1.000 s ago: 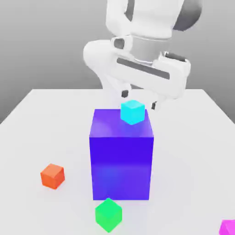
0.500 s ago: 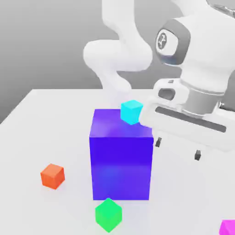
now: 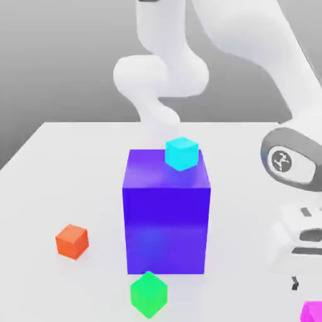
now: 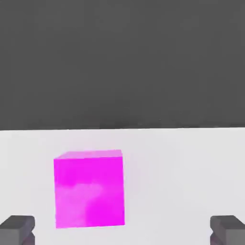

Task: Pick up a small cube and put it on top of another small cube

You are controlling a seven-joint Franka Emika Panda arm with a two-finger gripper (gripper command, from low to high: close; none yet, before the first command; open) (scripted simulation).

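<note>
A small cyan cube [image 3: 182, 153] rests on top of a large blue cube [image 3: 165, 214] in the middle of the white table [image 3: 75, 163]. My gripper [image 4: 122, 232] is open, its two dark fingertips [image 4: 17, 228] wide apart with nothing held. It hangs low at the exterior view's right, where one dark fingertip [image 3: 294, 284] shows under the white hand. Just below it, at the front right corner, lies a small magenta cube [image 3: 312, 312]; in the hand view this magenta cube [image 4: 89, 189] sits on the table ahead of the fingers, nearer to one of them.
A small orange cube [image 3: 72, 241] lies on the table at the exterior view's left. A small green cube [image 3: 149, 294] sits just in front of the blue cube. The white arm [image 3: 163, 75] curves up behind the blue cube.
The arm has swung from behind the blue cube to the exterior view's right and come down toward the magenta cube. The cyan cube has stayed on the blue cube; the fingers remain open.
</note>
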